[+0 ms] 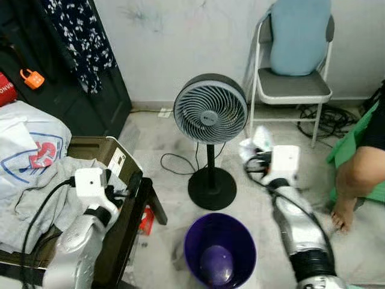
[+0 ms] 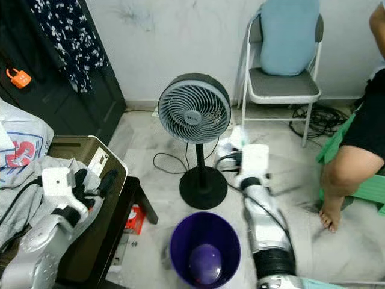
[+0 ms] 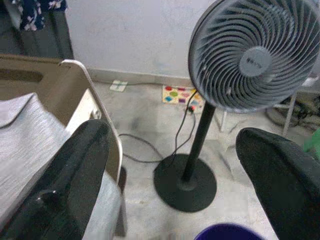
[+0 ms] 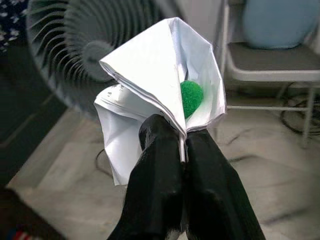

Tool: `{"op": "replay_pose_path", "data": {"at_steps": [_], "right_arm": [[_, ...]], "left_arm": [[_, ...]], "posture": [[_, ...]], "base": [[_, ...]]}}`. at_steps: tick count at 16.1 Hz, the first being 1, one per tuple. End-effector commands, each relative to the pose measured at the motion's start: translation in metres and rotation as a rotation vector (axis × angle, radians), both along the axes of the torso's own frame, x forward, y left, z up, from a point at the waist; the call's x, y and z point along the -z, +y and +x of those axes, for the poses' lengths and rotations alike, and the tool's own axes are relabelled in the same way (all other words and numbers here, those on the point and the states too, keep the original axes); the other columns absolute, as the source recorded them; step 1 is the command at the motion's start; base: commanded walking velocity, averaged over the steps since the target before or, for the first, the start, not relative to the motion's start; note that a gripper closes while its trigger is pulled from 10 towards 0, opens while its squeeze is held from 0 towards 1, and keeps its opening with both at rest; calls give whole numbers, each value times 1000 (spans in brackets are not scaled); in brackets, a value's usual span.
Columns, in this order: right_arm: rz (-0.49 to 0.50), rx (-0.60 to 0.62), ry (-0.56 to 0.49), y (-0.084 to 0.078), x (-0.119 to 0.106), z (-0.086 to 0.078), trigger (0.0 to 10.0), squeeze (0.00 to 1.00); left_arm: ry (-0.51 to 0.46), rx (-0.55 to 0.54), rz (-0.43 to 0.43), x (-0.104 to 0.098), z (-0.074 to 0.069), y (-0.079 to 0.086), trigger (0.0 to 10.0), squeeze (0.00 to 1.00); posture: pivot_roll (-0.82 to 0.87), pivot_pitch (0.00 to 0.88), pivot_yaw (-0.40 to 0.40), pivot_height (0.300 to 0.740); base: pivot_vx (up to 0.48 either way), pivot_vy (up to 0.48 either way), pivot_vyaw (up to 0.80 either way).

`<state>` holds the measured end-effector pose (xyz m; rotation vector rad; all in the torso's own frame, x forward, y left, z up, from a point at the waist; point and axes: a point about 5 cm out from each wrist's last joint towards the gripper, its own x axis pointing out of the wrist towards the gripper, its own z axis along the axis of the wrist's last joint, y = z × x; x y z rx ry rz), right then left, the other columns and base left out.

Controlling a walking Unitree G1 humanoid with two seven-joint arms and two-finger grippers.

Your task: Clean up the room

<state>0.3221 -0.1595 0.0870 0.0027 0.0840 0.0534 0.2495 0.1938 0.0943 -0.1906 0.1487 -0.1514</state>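
One crumpled paper (image 4: 150,95) pinched in right claw (image 4: 182,150), clenched at fold, held above floor beside fan (image 1: 210,108), short of purple bin (image 1: 220,248). Light, soft, tears easily; pinch folded edge. Left claw (image 3: 175,170) released, idle.

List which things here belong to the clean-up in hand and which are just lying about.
In the job:
- right gripper, shut on crumpled paper
- green ball, tucked in the paper
- purple bin, on the floor below

Lying about:
- fan
- chair with blue cushion
- grey cloth
- left gripper, open, idle
- person's foot
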Motion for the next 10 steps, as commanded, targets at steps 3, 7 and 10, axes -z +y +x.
{"op": "replay_pose_path", "data": {"at_steps": [3, 7, 10], "right_arm": [[-31, 41, -8, -17, 1, 3, 10000, 0], [-91, 157, -1, -67, -2, 5, 10000, 0], [-69, 146, -12, -62, -3, 7, 10000, 0]], "left_arm": [[9, 13, 19, -4, -4, 4, 10000, 0], [26, 36, 18, -3, -1, 1, 10000, 0], [29, 46, 15, -3, 0, -2, 10000, 0]], "posture": [[-143, 144, 141, 740], [-166, 166, 159, 740], [-165, 169, 163, 740]], "base": [[0, 0, 0], [0, 0, 0], [0, 0, 0]]}}
